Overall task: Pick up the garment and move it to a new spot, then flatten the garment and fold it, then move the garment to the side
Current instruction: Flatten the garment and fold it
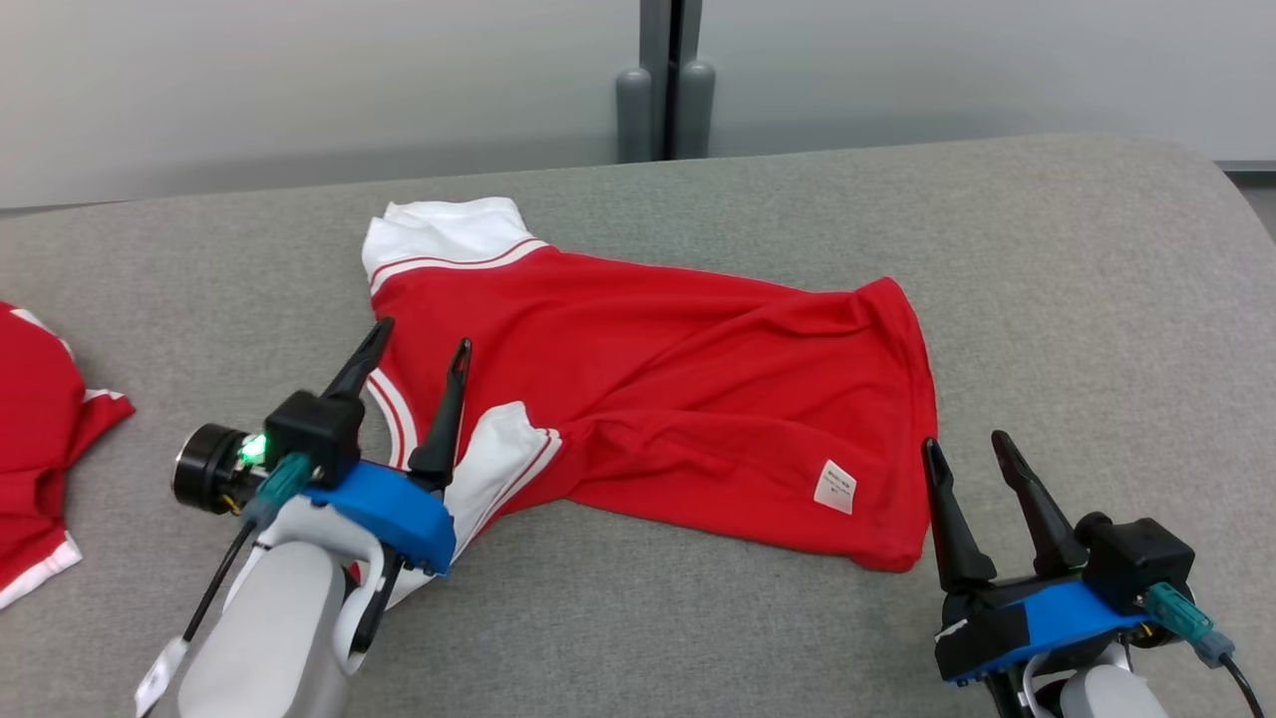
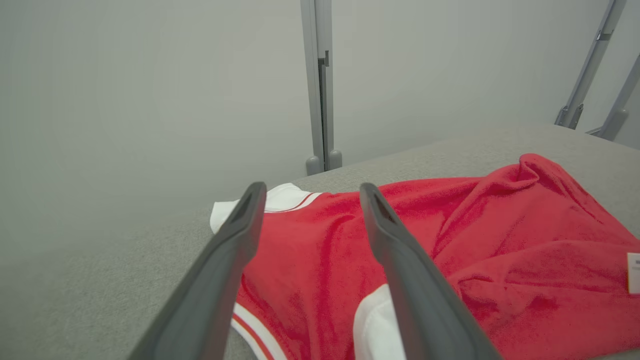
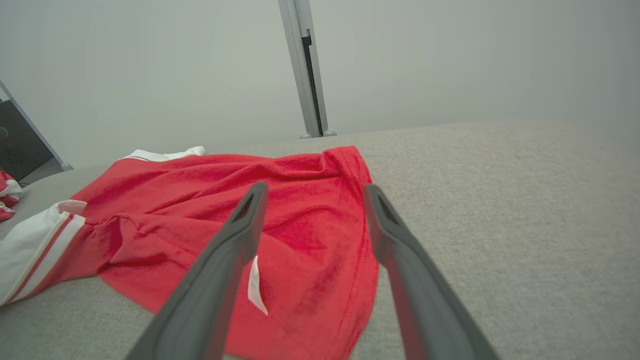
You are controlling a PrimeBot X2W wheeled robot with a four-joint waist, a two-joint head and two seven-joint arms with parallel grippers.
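Garment [image 1: 658,389]: red tee, white sleeves [image 1: 449,234] w/ red stripes. Lies mostly spread, wrinkled, mid grey surface [image 1: 1077,299]. Sleeves at left, hem at right. White label [image 1: 834,487] near hem, front-right corner.

Grey fabric-covered bench [image 1: 1047,299], far right corner rounded. Red shirt [image 1: 678,399] lying mid-bench, spread out but wrinkled, hem toward right edge. One white sleeve [image 1: 449,234] near far edge, other white sleeve [image 1: 503,459] toward near edge. White label [image 1: 834,487] on shirt close to hem. Second red garment [image 1: 30,439], white-trimmed, bunched at left edge, well apart from shirt.
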